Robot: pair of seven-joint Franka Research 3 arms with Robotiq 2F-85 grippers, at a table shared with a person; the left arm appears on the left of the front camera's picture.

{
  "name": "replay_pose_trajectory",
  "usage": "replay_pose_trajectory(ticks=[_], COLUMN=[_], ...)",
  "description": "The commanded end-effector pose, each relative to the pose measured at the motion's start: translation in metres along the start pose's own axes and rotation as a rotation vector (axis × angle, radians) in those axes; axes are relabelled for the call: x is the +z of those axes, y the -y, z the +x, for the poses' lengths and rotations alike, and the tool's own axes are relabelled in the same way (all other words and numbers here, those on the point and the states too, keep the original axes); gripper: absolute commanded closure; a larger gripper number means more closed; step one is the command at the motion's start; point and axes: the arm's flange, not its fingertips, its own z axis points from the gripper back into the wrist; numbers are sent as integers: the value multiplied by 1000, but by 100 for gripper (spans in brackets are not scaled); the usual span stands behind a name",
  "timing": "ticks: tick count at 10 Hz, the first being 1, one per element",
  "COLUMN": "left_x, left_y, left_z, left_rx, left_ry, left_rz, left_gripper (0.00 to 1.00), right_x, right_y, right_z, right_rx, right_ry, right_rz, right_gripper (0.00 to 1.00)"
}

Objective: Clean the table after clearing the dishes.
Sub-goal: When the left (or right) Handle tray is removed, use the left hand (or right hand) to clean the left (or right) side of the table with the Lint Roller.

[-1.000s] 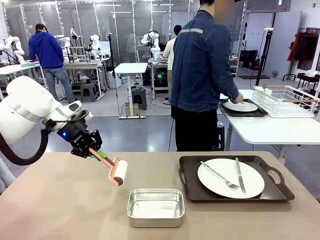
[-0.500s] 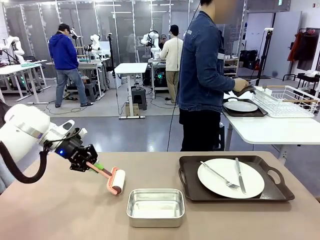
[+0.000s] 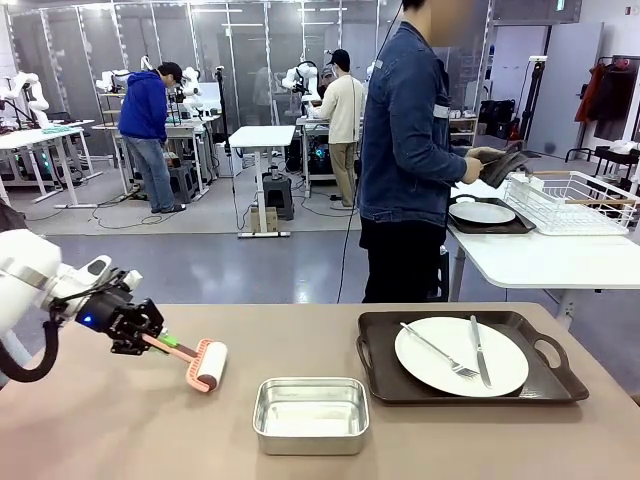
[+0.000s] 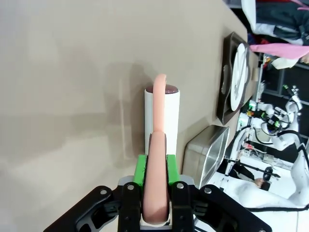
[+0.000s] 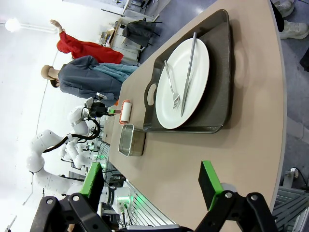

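1. You are in an open lab hall. In front of you is the table [image 3: 120,430], wide and tan. A smaller white-topped table [image 3: 540,262] stands beyond its far right corner.
2. The dishes are split. One plate [image 3: 461,357], with a fork [image 3: 440,352] and a knife [image 3: 480,352] lying on it, sits on a dark tray [image 3: 370,340] on the right half of the tan table. A second plate [image 3: 482,212] rests on its own tray on the white table, where a person [image 3: 405,150] stands holding a dark crumpled thing, probably a cloth.
3. Your left gripper [image 3: 150,340] is clamped on the pink handle of a roller [image 3: 208,365]. The white drum is low over the left part of the table. From the wrist view I cannot tell whether it is touching.
4. Your right gripper [image 5: 151,179] has its jaws wide apart with nothing in them. It hovers off the table's right end and faces the tray.
5. The roller looks light and stiff. Your grip well down the handle seems sound, so press gently.
6. Judge the plate to be heavy, glazed and breakable. The cutlery lies loose and will slide if the tray tilts.
7. Take the tray by an end handle [image 3: 548,352], not the plate's rim, and keep it level. It is probably awkward for one gripper.
8. A steel pan [image 3: 312,413] sits just beside the tray, near the roller's likely path.
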Motion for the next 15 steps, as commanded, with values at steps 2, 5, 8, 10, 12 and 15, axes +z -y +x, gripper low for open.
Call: replay_pose_trajectory(ticks=[2,5,8,10,12,15], left_x=[47,103,142,164,176,153], left_y=[-40,-43,-35,-21,-3,7], left_z=[-11,-27,-42,-55,-60,-39], left_rx=[-61,-19,17,60,64,-93], left_ry=[-122,-62,22,72,90,32], left_rz=[67,134,220,294,344,183], left_gripper=[79,79,79,79,79,79], right_x=[1,1,1,1,1,1], right_y=[-3,-3,-3,-3,-3,-3], right_z=[0,0,0,0,0,0], right_rx=[3,3,3,3,3,3], right_ry=[4,4,4,4,4,4], right_rz=[10,10,10,10,10,10], right_gripper=[0,0,0,0,0,0])
